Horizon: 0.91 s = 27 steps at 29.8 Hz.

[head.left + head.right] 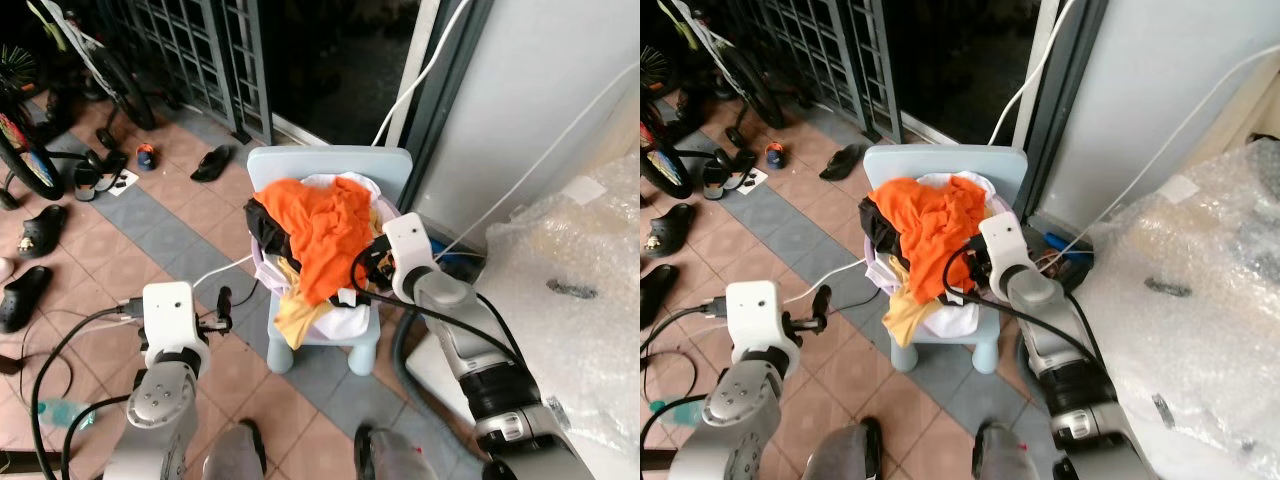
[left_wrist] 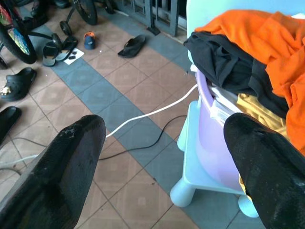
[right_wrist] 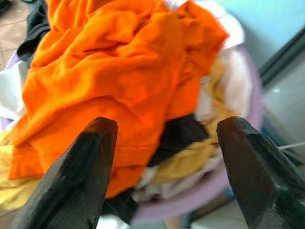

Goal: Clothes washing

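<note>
Right gripper (image 3: 164, 167) — two long black fingers spread wide, grasping nothing, poised just over the right-hand edge of the laundry heap; its wrist sits beside the basin rim.

Left gripper (image 2: 164, 157) — fingers likewise parted and released, held out in front of the left edge of the chair, over the tiled floor, apart from the laundry.

Crumpled orange cotton garment (image 1: 325, 235) — topmost on the heap, draped across its middle and hanging over the front edge.

Black garment (image 2: 228, 64) — at the left edge of the heap, under the orange one.

Yellow garment (image 1: 295, 315) — spilling over the basin's front rim.

White cloth (image 1: 335, 182) — at the back of the heap.

Round lilac plastic basin (image 2: 217, 152) — holds all the clothes; stands on the seat.

Small pale-blue plastic chair (image 1: 330, 160) — bears the basin, its back toward a dark doorway.

Terracotta and grey tiled floor (image 1: 190, 225) — white cable (image 2: 143, 117) and thin black cable crossing it; dark sandals (image 1: 210, 163) and bicycle wheels (image 1: 25, 165) toward the far left.

Bubble-wrapped bulk (image 1: 575, 290) — at the right.
</note>
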{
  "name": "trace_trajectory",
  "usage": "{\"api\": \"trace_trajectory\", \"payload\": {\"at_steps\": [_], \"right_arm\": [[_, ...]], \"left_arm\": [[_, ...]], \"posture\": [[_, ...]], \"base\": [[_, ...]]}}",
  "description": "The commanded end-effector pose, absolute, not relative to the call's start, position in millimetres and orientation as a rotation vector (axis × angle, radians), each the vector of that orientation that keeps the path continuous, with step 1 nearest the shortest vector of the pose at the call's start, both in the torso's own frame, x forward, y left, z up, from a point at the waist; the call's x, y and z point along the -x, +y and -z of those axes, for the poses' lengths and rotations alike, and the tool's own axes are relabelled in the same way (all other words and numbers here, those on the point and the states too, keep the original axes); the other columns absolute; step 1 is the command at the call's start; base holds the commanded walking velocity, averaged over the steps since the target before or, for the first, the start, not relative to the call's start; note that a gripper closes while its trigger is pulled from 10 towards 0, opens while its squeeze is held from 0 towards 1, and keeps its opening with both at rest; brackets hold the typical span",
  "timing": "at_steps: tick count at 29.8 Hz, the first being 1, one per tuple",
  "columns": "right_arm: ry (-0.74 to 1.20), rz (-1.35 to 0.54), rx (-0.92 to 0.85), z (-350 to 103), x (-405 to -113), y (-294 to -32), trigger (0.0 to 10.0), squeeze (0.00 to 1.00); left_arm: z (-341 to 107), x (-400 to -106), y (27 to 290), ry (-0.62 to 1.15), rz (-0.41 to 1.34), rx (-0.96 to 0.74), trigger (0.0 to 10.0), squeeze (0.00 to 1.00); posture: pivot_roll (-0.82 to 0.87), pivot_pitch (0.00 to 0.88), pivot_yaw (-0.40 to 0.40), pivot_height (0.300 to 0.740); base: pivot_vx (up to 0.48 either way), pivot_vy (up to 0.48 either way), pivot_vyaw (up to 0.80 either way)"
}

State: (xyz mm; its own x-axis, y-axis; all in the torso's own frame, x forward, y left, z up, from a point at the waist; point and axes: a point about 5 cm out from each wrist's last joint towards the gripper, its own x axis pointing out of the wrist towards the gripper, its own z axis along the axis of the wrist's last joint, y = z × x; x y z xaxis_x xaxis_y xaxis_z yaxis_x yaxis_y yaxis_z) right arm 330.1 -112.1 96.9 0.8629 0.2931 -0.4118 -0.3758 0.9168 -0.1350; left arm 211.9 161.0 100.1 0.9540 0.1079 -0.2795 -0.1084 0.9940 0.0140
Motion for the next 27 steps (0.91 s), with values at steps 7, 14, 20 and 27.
{"api": "trace_trajectory", "payload": {"at_steps": [7, 14, 20, 27], "right_arm": [[0.407, -0.382, 0.194, -94, -346, -78, 10.0, 0.0], [0.433, -0.327, 0.124, -90, -352, -52, 0.0, 0.0], [0.432, -0.295, 0.094, -87, -354, -44, 0.0, 0.0], [0.481, -0.277, 0.106, -70, -347, -59, 0.0, 0.0]], "left_arm": [[-105, -200, 164, 0.314, -0.126, -0.003, 10.0, 0.0], [-106, -192, 160, 0.332, -0.132, 0.005, 10.0, 0.0], [-109, -195, 162, 0.335, -0.14, -0.002, 10.0, 0.0], [-109, -195, 156, 0.338, -0.145, 0.008, 10.0, 0.0]], "posture": [[0.09, 0.321, 0.0, 0.74], [0.1, 0.334, -0.015, 0.74], [0.11, 0.341, -0.013, 0.74], [0.09, 0.347, -0.032, 0.74]], "base": [[0.0, 0.0, 0.0], [0.0, 0.0, 0.0], [0.0, 0.0, 0.0], [0.0, 0.0, 0.0]]}}
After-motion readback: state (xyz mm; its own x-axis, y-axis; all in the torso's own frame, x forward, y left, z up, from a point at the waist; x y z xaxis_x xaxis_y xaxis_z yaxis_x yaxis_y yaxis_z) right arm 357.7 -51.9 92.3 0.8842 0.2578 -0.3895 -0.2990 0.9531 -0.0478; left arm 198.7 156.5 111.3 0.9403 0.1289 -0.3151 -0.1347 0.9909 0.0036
